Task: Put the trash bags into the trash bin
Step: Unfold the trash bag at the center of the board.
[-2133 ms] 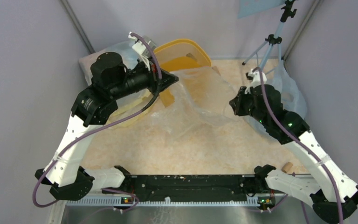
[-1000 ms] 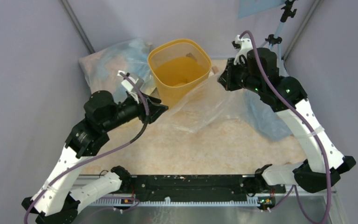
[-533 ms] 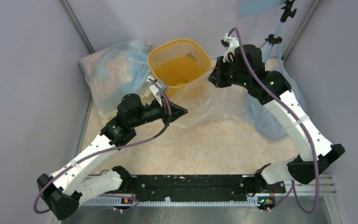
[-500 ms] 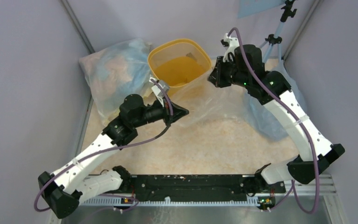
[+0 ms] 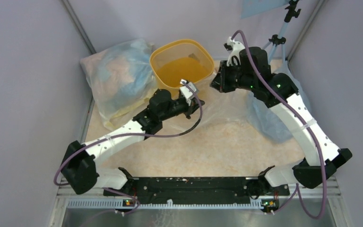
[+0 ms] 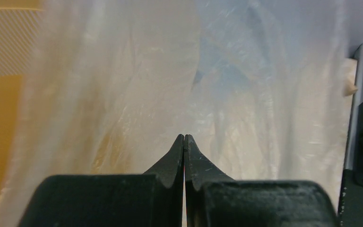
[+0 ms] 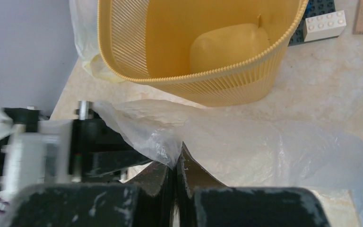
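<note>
Seen from above, the trash bag (image 5: 227, 101) hangs from the right gripper beside the trash bin (image 5: 182, 66), outside it. At the left wrist, the left gripper (image 6: 184, 138) is pressed together, film ahead. At the right wrist, the right gripper (image 7: 175, 163) pinches the bag's edge.

Bluish sack (image 5: 118, 78) back left, second sack (image 5: 263, 120) at right, tripod (image 5: 275, 39) behind

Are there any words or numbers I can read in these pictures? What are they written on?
None: no word, number, label or sign can be read in any view.
The trash bin, the trash bag, the white block and the blue sheet at the top all look plain.
</note>
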